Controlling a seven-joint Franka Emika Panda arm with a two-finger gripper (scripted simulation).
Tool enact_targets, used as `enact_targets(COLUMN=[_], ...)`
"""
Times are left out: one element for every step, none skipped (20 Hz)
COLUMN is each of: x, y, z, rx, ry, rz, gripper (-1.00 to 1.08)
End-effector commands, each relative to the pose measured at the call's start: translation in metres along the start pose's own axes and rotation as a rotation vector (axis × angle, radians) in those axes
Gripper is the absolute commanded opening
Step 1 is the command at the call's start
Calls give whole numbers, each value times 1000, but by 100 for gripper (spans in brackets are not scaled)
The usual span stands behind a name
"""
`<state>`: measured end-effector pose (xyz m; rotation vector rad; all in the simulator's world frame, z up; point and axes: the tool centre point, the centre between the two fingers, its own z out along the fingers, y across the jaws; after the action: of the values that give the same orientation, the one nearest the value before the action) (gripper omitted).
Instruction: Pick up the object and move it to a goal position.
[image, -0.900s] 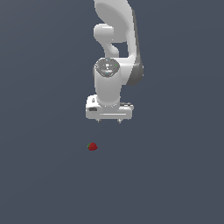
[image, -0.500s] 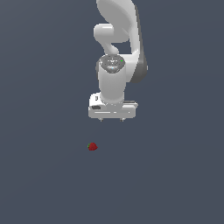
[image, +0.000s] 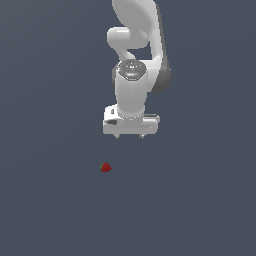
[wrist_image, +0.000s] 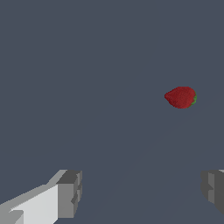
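Gripper (image: 129, 136) hangs with jaws spread wide and empty — evidently readied for the pick — while the strawberry-shaped object (image: 105, 167) lies on the bare grey floor ahead of the fingertips (wrist_image: 70, 194), apart, not between them.

The object (image: 105, 167) lies apart from the end effector (image: 129, 136), toward the exterior view's left.
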<state>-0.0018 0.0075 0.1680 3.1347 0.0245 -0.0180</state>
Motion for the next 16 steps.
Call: enact_targets(x=[1, 2, 3, 4, 5, 7, 8, 10, 11, 13, 15, 17, 19, 21, 24, 26], y=[1, 2, 3, 4, 6, 7, 9, 10, 12, 14, 16, 19, 21, 24, 27, 30], z=[1, 2, 2, 3, 4, 6, 7, 8, 10, 11, 13, 15, 17, 19, 22, 24], rx=[0, -1, -1, -1, -1, -1, -2, -2, -2, -3, -3, -3, -3, -4, -4, -4], ry=[0, 0, 0, 0, 0, 0, 0, 0, 0, 0, 1, 1, 1, 1, 1, 1], rz=[-9, -16, -23, -32, -41, -52, -63, -76, -90, -105, -120, -137, -155, -175, -195, -216], gripper=[100, 100, 100, 100, 100, 100, 100, 100, 100, 100, 100, 100, 100, 100, 100, 100])
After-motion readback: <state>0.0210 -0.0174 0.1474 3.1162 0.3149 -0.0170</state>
